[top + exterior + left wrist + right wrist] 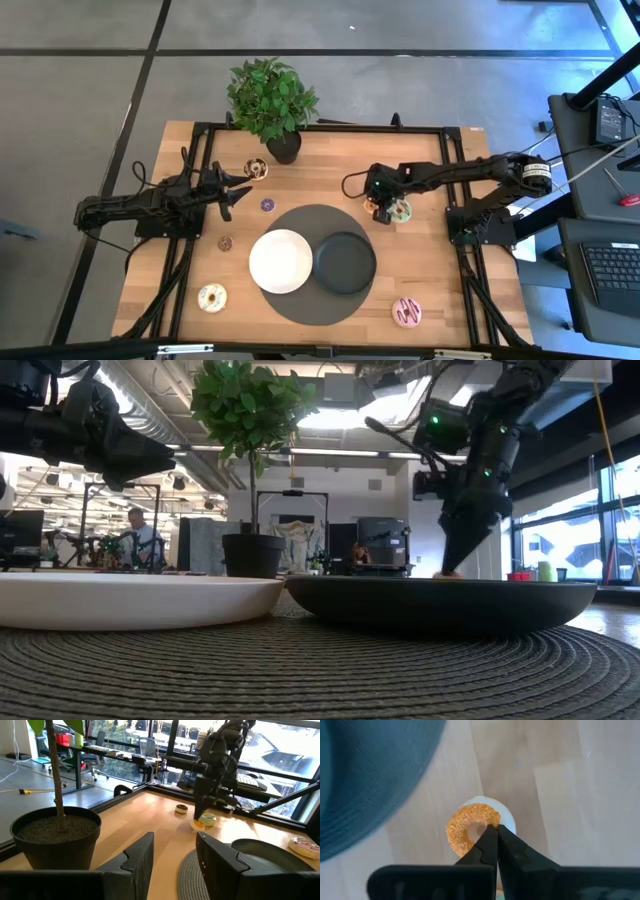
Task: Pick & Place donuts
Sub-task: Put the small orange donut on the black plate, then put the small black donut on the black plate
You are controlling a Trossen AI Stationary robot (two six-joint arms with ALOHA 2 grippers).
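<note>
Orange sugar coats the small donut [470, 831] under the right gripper [494, 831], whose fingers are pressed together with their tips at the ring's hole, holding the donut; it lies against a pale green-iced donut [400, 211] on the wooden counter [440, 180], just beyond the round woven mat [300, 308] from the black plate [345, 263]. Over by the potted plant [272, 95], the left gripper [175, 852] hangs with fingers apart and empty.

Orange donut [470, 830]; white plate [281, 261]; black plate [345, 263]; grey mat [300, 217].
</note>
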